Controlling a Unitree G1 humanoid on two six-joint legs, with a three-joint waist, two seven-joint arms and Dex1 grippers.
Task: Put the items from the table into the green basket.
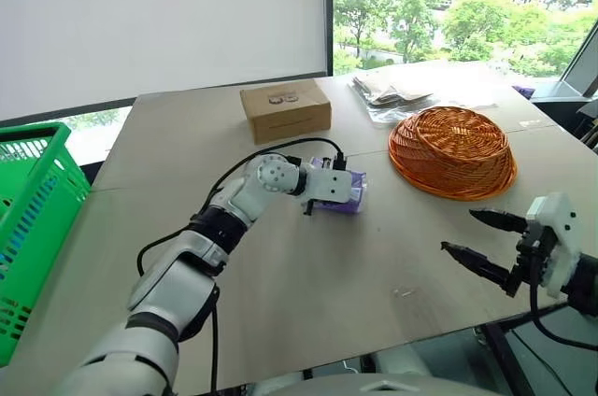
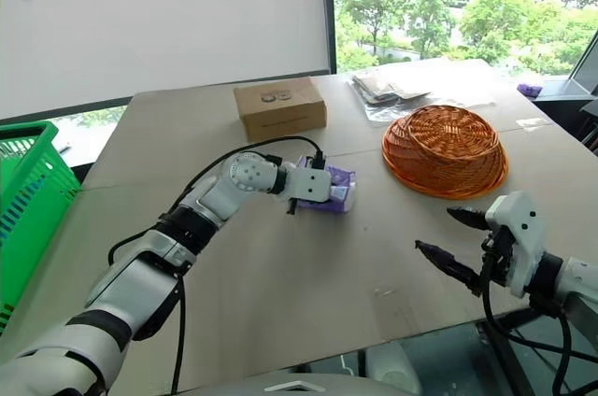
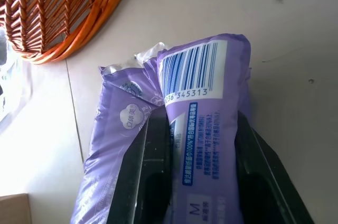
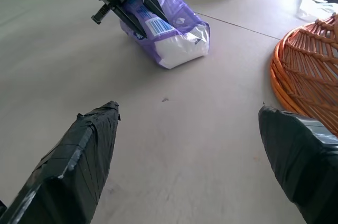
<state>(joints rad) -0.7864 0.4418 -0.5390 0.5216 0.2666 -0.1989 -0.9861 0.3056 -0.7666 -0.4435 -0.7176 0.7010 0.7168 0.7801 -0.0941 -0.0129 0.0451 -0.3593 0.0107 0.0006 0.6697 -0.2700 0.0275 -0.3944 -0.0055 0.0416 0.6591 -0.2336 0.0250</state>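
Purple tissue pack (image 4: 168, 28) is being pinched in my left gripper (image 4: 138, 15) on the table (image 1: 308, 284), far from the green basket (image 1: 33, 219); my right gripper (image 1: 478, 239) is hanging open, empty.

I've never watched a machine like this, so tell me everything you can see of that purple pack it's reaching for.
The purple tissue pack is a soft rectangular bundle in shiny lilac plastic wrap, with a white barcode label, blue print and a clear end showing white tissue. It lies on the pale table, between the cardboard box and the wicker basket, touching neither. The left end effector has its two black fingers shut on one edge, squeezing the wrap into a ridge.
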